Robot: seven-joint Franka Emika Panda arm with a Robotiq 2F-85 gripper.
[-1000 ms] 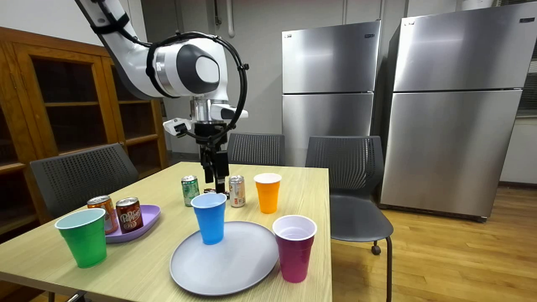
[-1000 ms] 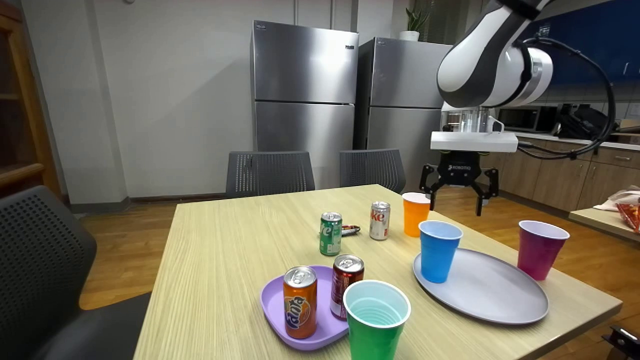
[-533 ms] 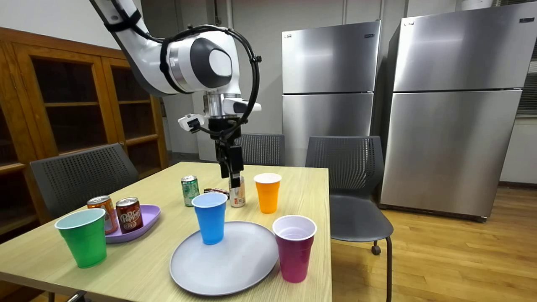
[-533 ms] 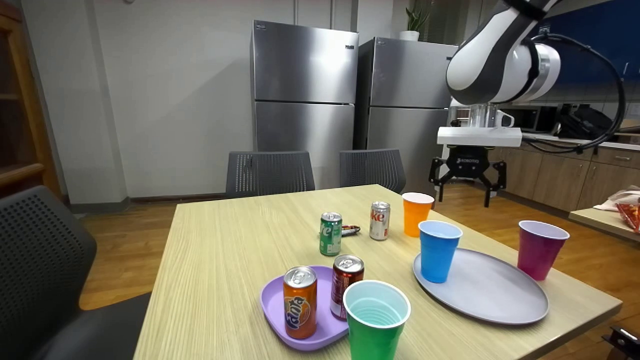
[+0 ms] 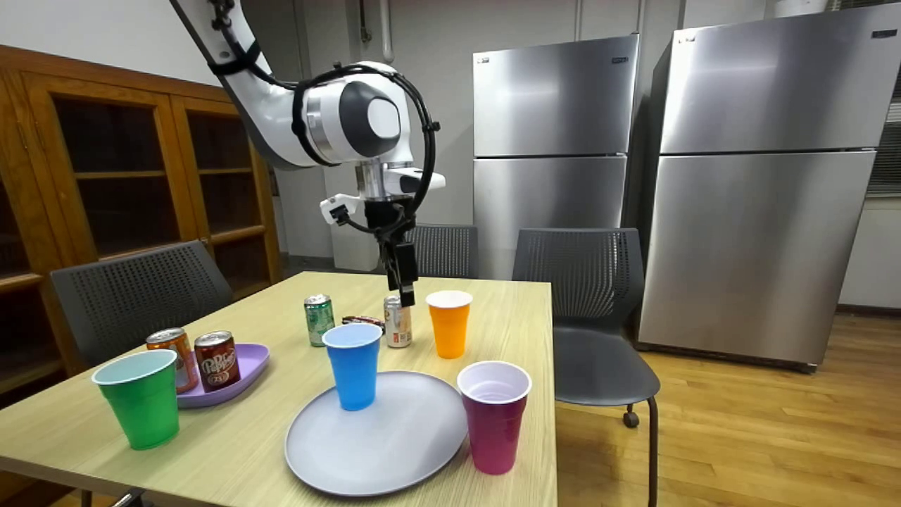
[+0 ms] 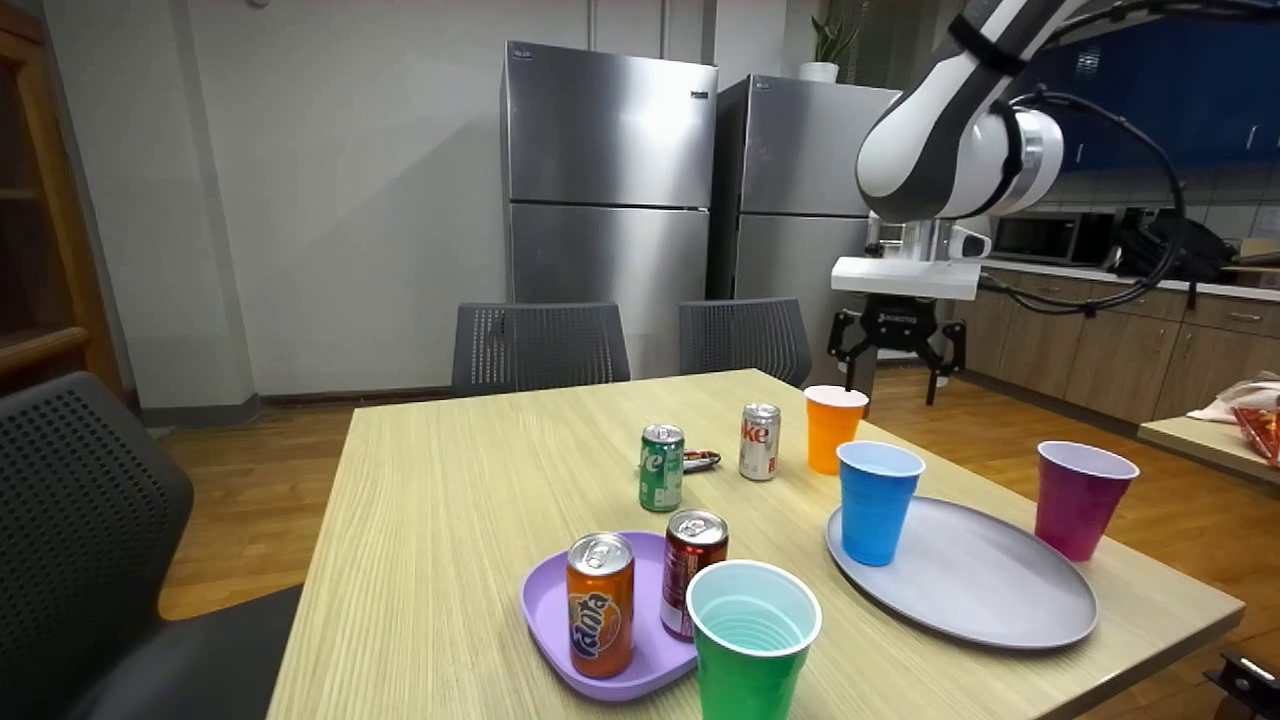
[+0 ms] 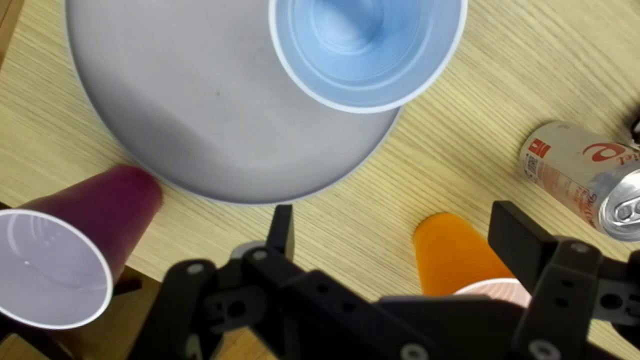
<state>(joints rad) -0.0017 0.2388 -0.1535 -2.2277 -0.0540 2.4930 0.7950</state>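
Orange cup (image 7: 452, 255), below gripper (image 7: 391, 220), jaws apart

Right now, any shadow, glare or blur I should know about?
Wrist view: shadow on the plate at its lower left, a dark patch inside the blue cup, fingers dark and slightly soft; in an exterior view: bright glare on a fridge, upper door.

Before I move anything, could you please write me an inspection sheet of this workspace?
Surface: pale wood-grain table.
Main thing: orange cup, upright, apparently nearest the claw.
Clutter: blue cup on grey plate, maroon cup, green cup, silver can, green can, small wrapped item, purple tray bearing Fanta can and Dr Pepper can.
Claw: open, holding nothing.
Cables: black cable looped beside the arm.
Surroundings: two refrigerators, dark chairs, wooden cabinet.
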